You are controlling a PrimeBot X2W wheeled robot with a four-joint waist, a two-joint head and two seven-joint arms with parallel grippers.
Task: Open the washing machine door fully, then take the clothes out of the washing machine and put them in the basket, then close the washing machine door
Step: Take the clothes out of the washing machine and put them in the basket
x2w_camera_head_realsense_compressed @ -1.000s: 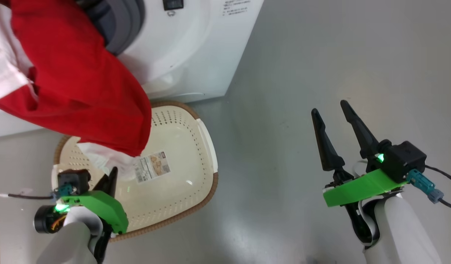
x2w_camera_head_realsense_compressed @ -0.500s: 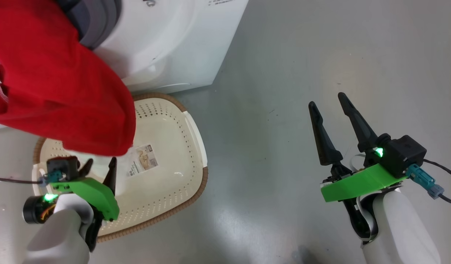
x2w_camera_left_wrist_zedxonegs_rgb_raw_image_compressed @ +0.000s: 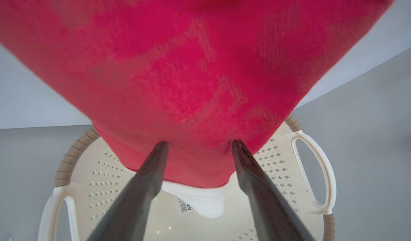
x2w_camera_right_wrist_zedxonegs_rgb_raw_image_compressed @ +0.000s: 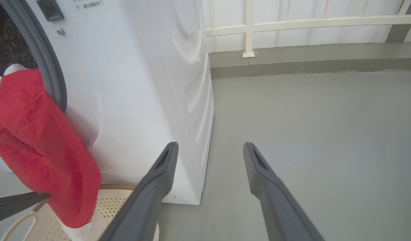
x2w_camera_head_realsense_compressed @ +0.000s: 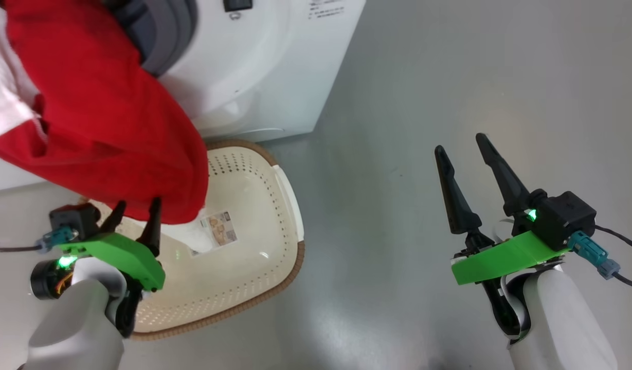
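The left gripper (x2w_camera_head_realsense_compressed: 138,204) has its fingers wide apart, tips against the hanging red clothes (x2w_camera_head_realsense_compressed: 100,118), with the basket (x2w_camera_head_realsense_compressed: 254,185) beneath them. The right gripper (x2w_camera_head_realsense_compressed: 460,145) has its fingers wide and empty.

Clothes (x2w_camera_head_realsense_compressed: 100,118): bright red knit, white trim along the hem, pale white panel at one side
Washing machine (x2w_camera_head_realsense_compressed: 264,67): glossy white casing, small black print; rubber ring (x2w_camera_head_realsense_compressed: 166,31) mid grey
Basket (x2w_camera_head_realsense_compressed: 254,205): cream-white, rows of small punched dots; rim (x2w_camera_head_realsense_compressed: 291,267) brown, woven look; handles (x2w_camera_head_realsense_compressed: 289,192) white; label (x2w_camera_head_realsense_compressed: 220,231) white, tan picture, black barcode
Left gripper (x2w_camera_head_realsense_compressed: 138,203), right gripper (x2w_camera_head_realsense_compressed: 460,143): black fingers, each on a bright green bracket (x2w_camera_head_realsense_compressed: 506,259) with a green light and teal plug
Floor (x2w_camera_head_realsense_compressed: 449,77): plain grey, faint sheen
Railing (x2w_camera_right_wrist_zedxonegs_rgb_raw_image_compressed: 248,26): off-white
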